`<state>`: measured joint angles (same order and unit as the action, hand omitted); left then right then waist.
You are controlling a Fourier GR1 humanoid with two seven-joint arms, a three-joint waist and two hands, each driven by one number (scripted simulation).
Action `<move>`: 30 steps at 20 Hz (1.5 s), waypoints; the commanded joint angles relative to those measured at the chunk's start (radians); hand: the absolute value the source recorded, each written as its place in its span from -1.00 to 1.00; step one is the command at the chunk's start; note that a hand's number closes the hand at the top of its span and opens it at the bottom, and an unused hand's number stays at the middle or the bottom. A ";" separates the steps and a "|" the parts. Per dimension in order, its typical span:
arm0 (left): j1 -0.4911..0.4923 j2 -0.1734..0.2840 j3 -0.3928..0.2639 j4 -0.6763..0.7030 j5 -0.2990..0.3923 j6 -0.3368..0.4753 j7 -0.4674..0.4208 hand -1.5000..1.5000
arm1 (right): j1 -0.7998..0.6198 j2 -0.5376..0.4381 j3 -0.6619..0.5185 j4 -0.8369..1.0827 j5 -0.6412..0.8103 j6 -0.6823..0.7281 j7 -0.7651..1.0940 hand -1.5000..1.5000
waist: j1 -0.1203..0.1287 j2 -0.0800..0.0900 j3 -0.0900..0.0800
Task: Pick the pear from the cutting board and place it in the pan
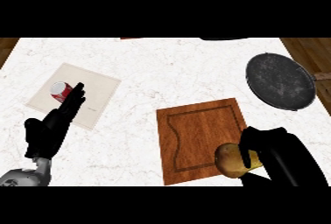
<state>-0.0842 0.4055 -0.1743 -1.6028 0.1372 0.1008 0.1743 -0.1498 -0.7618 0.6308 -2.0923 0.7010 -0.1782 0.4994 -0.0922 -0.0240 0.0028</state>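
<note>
Pear (230, 160): yellow-brown, held in the right hand at the lower right corner of the cutting board.
Right hand (275, 151): black, fingers (249, 164) curled round the pear, grasping it.
Left hand (50, 129): at the view's left, fingers straight and pointing up, holding nothing.
Cutting board (197, 138): brown wood, lying flat on the white marble counter (161, 65).
Pan (280, 81): dark, round, at the upper right, well apart from the pear.
Can (60, 90): red and white, on a pale mat (97, 89) by the left fingertips.
</note>
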 commanded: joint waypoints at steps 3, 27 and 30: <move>-0.025 -0.017 -0.016 -0.005 -0.027 -0.006 -0.002 0.00 | 0.273 -0.117 -0.237 -0.060 -0.120 -0.235 -0.153 1.00 | 0.048 0.020 0.000; -0.135 -0.097 0.011 0.053 -0.090 -0.081 0.039 0.00 | -0.305 0.140 -0.597 1.242 -0.349 -0.215 -0.931 1.00 | 0.112 0.029 -0.002; -0.100 -0.090 0.018 0.018 -0.077 -0.103 0.022 0.00 | -0.400 0.175 -0.635 1.464 -0.342 -0.249 -1.049 1.00 | 0.122 0.032 -0.001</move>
<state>-0.1874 0.3148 -0.1704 -1.5814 0.0623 0.0154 0.2047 -0.4279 -0.6309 0.0233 -0.8636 0.3261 -0.4015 -0.4470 0.0255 0.0067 0.0016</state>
